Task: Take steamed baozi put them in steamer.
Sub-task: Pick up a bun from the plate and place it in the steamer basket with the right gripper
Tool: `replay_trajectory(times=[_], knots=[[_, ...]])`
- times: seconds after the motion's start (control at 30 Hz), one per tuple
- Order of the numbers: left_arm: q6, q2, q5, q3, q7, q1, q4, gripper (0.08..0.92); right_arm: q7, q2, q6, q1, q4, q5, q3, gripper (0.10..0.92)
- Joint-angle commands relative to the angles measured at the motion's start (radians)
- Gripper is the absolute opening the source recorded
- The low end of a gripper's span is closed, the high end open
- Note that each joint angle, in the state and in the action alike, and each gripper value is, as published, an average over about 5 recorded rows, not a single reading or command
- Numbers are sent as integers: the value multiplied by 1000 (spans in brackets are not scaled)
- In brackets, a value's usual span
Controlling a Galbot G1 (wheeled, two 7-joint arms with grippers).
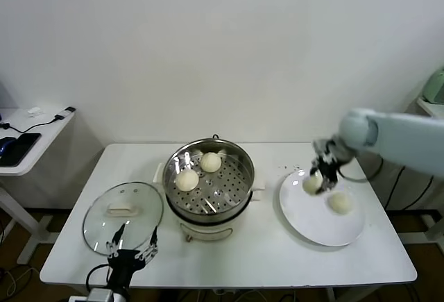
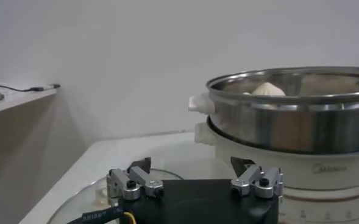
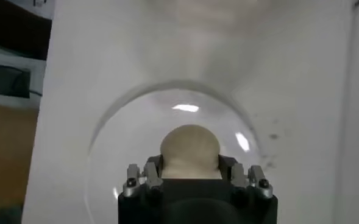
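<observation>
White plate (image 1: 316,229) at right: the right gripper (image 1: 320,175) pinches one bun (image 1: 311,184); another bun (image 1: 339,203) lies beside. Left gripper (image 1: 132,245), spread, bottom left by the lid (image 1: 97,222).

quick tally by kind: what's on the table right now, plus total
Baozi: 4 (two in the steamer, one loose on the plate, one in the right gripper at the plate)
Steamer: 1
Plate: 1
Glass lid: 1
Total: 7
</observation>
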Motion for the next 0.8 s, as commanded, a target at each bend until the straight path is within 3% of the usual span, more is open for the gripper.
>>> replay_trajectory(times=[0.03, 0.33, 0.47, 0.8], knots=[[1, 4, 0, 1, 1, 0, -7, 823, -54, 304, 200, 320, 76, 99, -3, 611], [0, 4, -1, -2, 0, -4, 2, 823, -26, 514, 500, 184, 153, -55, 36, 611], [0, 0, -2, -2, 0, -6, 8, 823, -42, 566, 616, 79, 109, -183, 64, 611], [-8, -4, -4, -3, -2, -1, 16, 823, -23, 674, 708, -134, -111, -346, 90, 611]])
